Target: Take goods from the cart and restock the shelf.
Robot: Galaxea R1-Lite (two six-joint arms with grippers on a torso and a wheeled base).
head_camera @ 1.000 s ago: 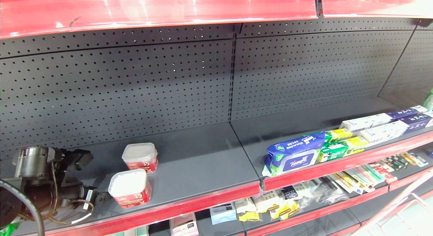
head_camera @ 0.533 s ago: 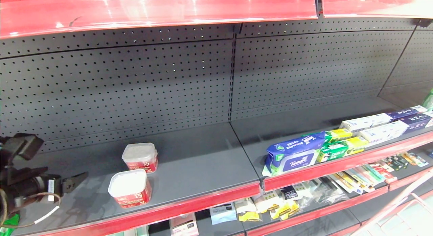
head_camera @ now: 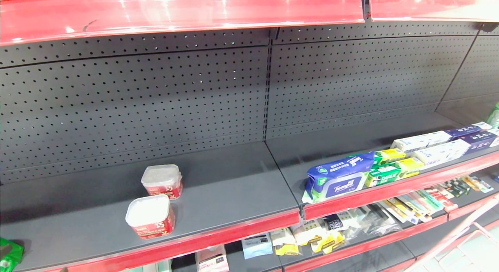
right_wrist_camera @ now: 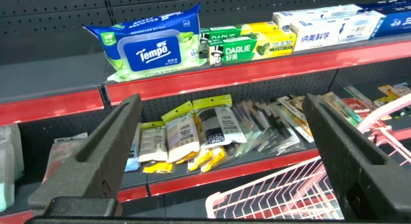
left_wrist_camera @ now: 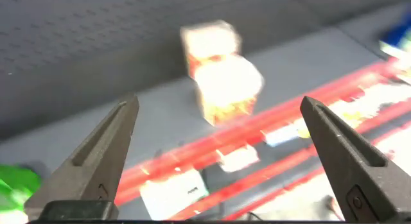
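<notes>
Shelf carries a front tub by its red lip and a rear tub just behind. I read my left gripper spread wide and empty, facing both tubs. Right gripper is likewise spread, holding nothing, above the pink wire cart, facing the wipes pack.

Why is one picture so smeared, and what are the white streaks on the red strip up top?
Left wrist view: blur smears the red tubs and shelf, though the left tool looks crisp. Head view: glare off the glossy top strip.
</notes>
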